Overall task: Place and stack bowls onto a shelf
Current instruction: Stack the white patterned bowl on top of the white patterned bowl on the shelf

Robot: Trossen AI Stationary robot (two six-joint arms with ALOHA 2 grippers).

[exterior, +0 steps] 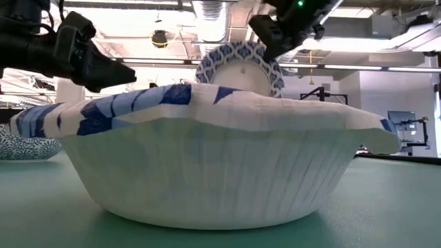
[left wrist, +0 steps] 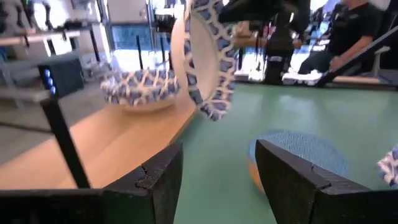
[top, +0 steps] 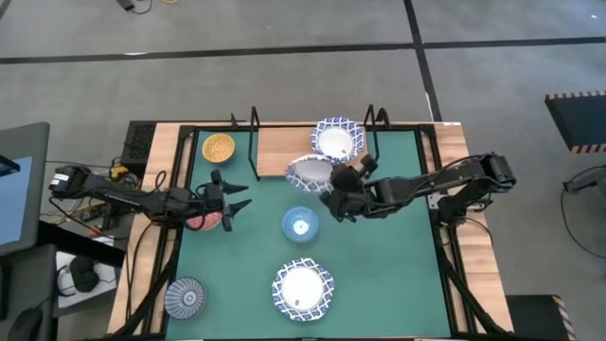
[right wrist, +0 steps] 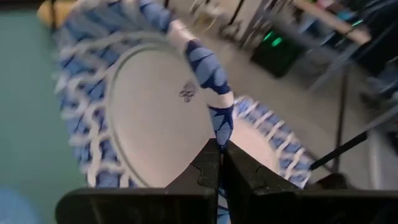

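From above, I see my right gripper (top: 333,192) holding a lattice bowl (top: 311,172) tilted at the shelf (top: 284,152) edge, just short of a second lattice bowl (top: 337,139) on the board; my left gripper (top: 230,199) moves spread and empty beside a red bowl (top: 200,221); at surface height a nearer bowl (exterior: 220,162) hides most; the left wrist shows the bowl on edge; my right wrist shows fingers pinched thin on its rim; I judge it light, stiff, slippery, best held by the rim.
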